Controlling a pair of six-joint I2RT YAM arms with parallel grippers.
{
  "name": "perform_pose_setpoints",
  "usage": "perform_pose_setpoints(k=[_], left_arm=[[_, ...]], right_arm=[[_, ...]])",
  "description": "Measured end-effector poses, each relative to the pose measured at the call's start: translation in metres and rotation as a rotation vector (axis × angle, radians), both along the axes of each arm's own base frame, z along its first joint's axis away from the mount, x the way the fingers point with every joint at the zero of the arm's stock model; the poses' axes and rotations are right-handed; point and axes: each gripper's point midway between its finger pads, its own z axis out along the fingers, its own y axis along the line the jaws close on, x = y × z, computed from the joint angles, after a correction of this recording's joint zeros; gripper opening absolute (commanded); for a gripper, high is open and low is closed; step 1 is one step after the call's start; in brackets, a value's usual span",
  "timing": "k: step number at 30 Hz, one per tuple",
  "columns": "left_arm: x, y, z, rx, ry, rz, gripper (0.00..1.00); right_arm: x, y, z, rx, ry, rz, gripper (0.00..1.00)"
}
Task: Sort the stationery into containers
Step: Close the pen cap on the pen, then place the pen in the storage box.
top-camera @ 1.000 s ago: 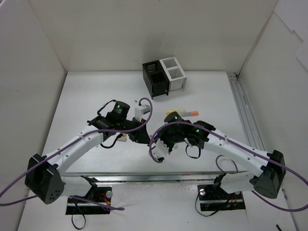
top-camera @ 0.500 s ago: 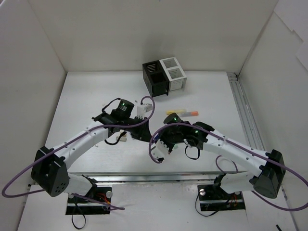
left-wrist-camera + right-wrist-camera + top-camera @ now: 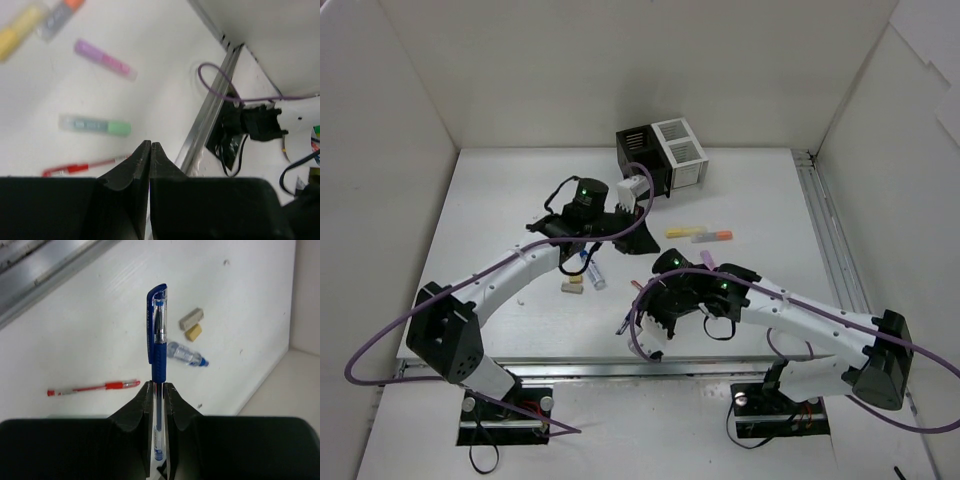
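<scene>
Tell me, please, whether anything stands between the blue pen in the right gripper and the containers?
Yes. The left gripper, shut and empty, hangs with its wrist just in front of the black cube, roughly across the straight line from the blue pen held by the right gripper.

You face a white table (image 3: pixel 490 200) boxed in by plain white panels: the far wall (image 3: pixel 620 70) at 12 o'clock, one side wall (image 3: pixel 380 180) at 9 o'clock and another side wall (image 3: pixel 905 150) at 3 o'clock. A metal rail (image 3: pixel 830 232) lines the table's 3 o'clock edge, and a second rail (image 3: pixel 570 368) lines its 6 o'clock edge. The light is even and the shadows are soft.
</scene>
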Motion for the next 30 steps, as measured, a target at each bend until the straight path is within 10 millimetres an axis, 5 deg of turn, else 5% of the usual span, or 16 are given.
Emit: perform_pose_setpoints(k=[5, 10, 12, 14, 15, 20, 24, 27, 30], left_arm=[[0.021, -0.015, 0.043, -0.104, -0.146, -0.006, 0.00], [0.026, -0.015, 0.046, -0.100, -0.175, 0.010, 0.01], [0.030, -0.010, 0.045, -0.084, -0.187, 0.033, 0.29], [0.038, 0.004, 0.048, -0.072, -0.200, 0.084, 0.76], [0.042, 0.013, 0.051, -0.066, -0.210, 0.114, 1.00], [0.066, 0.094, 0.073, -0.038, -0.289, 0.411, 1.00], [0.061, 0.168, 0.091, -0.018, -0.350, 0.716, 1.00], [0.042, 0.211, 0.090, -0.020, -0.358, 0.913, 1.00], [0.024, 0.240, 0.067, -0.006, -0.326, 1.060, 1.00]], right_arm=[[-0.019, 0.008, 0.011, 0.059, 0.043, 0.059, 0.00], [-0.018, 0.008, 0.011, 0.061, 0.053, 0.043, 0.00], [-0.017, 0.008, 0.013, 0.065, 0.069, 0.021, 0.00], [-0.013, 0.008, 0.019, 0.085, 0.089, -0.003, 0.00], [-0.009, 0.008, 0.024, 0.099, 0.098, -0.022, 0.00], [0.027, 0.000, 0.063, 0.212, 0.148, -0.152, 0.00], [0.066, -0.010, 0.093, 0.332, 0.217, -0.290, 0.00], [0.114, -0.016, 0.112, 0.493, 0.302, -0.478, 0.00], [0.180, -0.022, 0.130, 0.713, 0.368, -0.708, 0.00]])
